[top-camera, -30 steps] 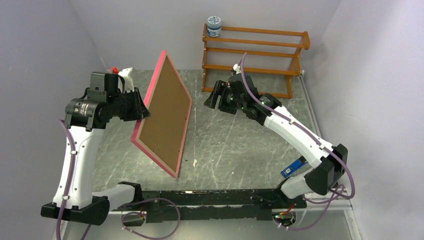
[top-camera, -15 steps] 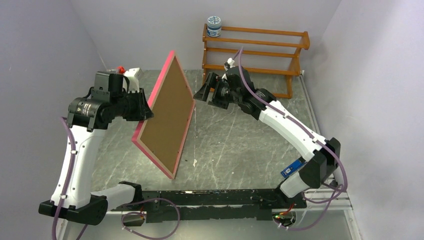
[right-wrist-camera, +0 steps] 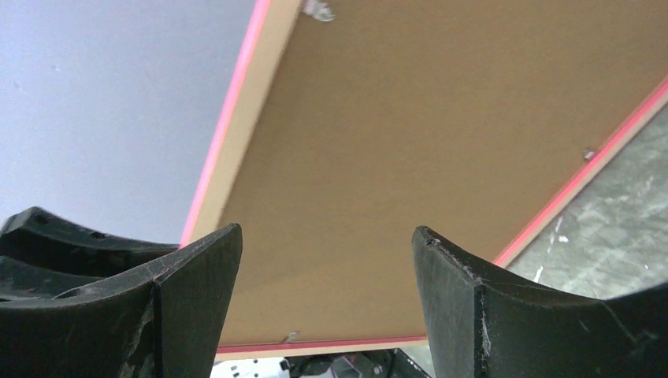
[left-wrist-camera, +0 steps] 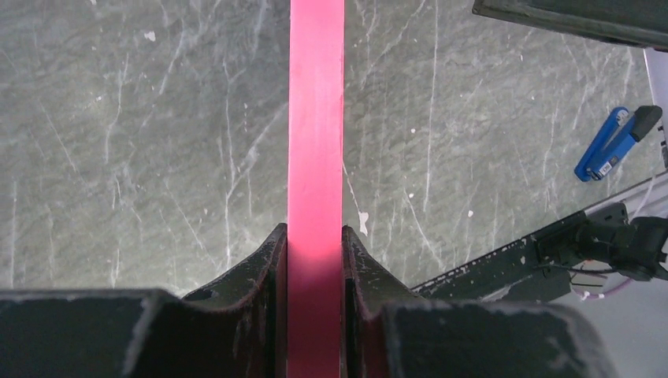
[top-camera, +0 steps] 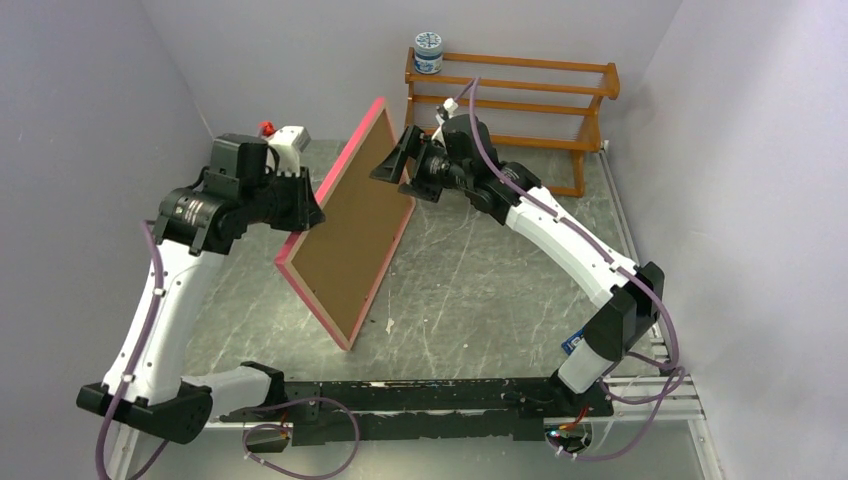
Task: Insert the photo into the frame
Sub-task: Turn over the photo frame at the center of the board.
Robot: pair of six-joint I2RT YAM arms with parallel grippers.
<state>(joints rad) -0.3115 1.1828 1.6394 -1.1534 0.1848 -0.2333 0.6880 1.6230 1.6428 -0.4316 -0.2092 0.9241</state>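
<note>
Clamping the left jaws on the upper left edge of a large thin rectangular picture frame [top-camera: 345, 235] with a bright pink rim, with one black finger [left-wrist-camera: 256, 276] pressed flat against each side of that rim in the left wrist view. Holding the frame up on edge and tilted above the grey marbled table [top-camera: 480, 280], with its brown fibreboard back [right-wrist-camera: 441, 157] turned toward the right arm [top-camera: 570, 240] and its lowest corner hanging close to the table in front of the arm bases; not showing clearly whether that corner is touching. Presenting the right jaws wide apart and gripping nothing, just beside the frame's upper right edge, with the brown fibreboard back filling the gap between the two fingers [right-wrist-camera: 181, 291] in the right wrist view; not showing whether either fingertip is touching it. Standing against the far wall, an orange-brown wooden rack [top-camera: 510, 120], carrying a small white jar with a blue lid [top-camera: 428, 52] on its top left end. Lying by the right arm's base, a small blue clip-like object [top-camera: 587, 335].
</note>
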